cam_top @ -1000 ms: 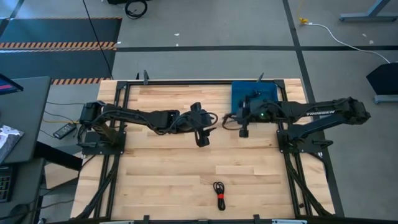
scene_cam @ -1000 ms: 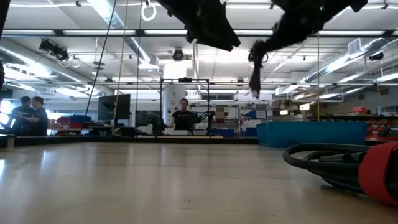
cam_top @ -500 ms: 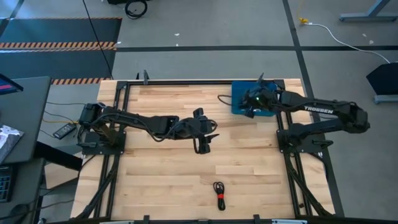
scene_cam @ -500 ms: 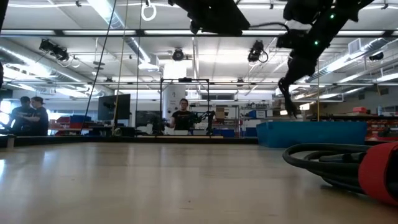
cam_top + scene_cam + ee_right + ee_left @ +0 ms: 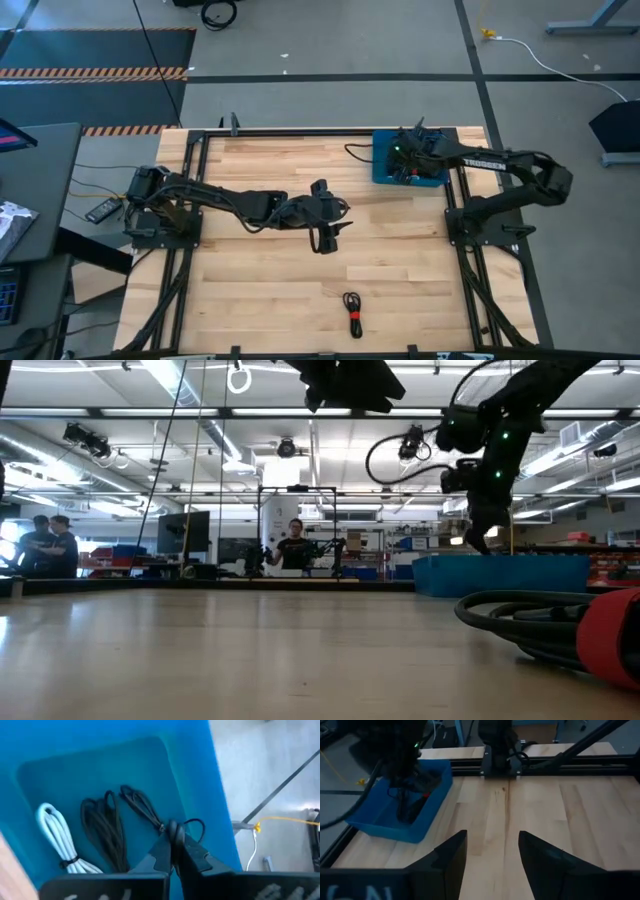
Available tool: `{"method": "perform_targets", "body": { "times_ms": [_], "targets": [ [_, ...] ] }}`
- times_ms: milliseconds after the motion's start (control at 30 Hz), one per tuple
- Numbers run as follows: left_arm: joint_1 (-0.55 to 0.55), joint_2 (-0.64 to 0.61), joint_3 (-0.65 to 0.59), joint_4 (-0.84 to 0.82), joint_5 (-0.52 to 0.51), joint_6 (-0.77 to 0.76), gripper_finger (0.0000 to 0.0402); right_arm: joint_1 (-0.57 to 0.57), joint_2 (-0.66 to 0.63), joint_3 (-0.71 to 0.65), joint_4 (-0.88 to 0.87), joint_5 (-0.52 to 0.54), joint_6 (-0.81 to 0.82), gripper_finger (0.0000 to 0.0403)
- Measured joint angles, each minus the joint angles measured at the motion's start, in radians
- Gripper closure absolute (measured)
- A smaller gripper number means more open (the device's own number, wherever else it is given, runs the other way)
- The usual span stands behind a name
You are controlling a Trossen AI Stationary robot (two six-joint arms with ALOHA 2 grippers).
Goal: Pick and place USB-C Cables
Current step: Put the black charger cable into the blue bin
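The tray (image 5: pixel 382 170) sits at the far right corner of the table (image 5: pixel 260 270), against the rear frame rail. The right gripper (image 5: pixel 405 168) hangs over the tray's inside, its fingers pinched on a cable (image 5: pixel 172 831) well above the tray floor. Three more coiled cables lie in the tray side by side: a white cable (image 5: pixel 59 840) and, next to it, two dark cables. The left gripper (image 5: pixel 326 237) hovers above the table's middle, well apart from the tray. One banded cable (image 5: pixel 352 313) lies alone near the table's front edge, right of centre, nearer the front than both grippers
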Motion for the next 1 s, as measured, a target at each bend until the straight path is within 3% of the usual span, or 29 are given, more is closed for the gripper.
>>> {"method": "perform_targets", "body": {
  "times_ms": [400,733,1000],
  "targets": [
    [0.000,0.000,0.000,-0.004,0.000,0.001,0.0216,-0.020,0.101,0.000,0.022,-0.053,0.039,0.0300],
    [0.000,0.002,0.000,-0.016,0.000,0.001,0.0216,0.037,-0.047,0.000,0.038,-0.073,0.071,0.0181],
    [-0.002,0.002,0.000,-0.028,0.001,-0.017,0.0216,0.138,-0.205,0.000,-0.006,-0.104,0.154,0.0143]
  ]
}}
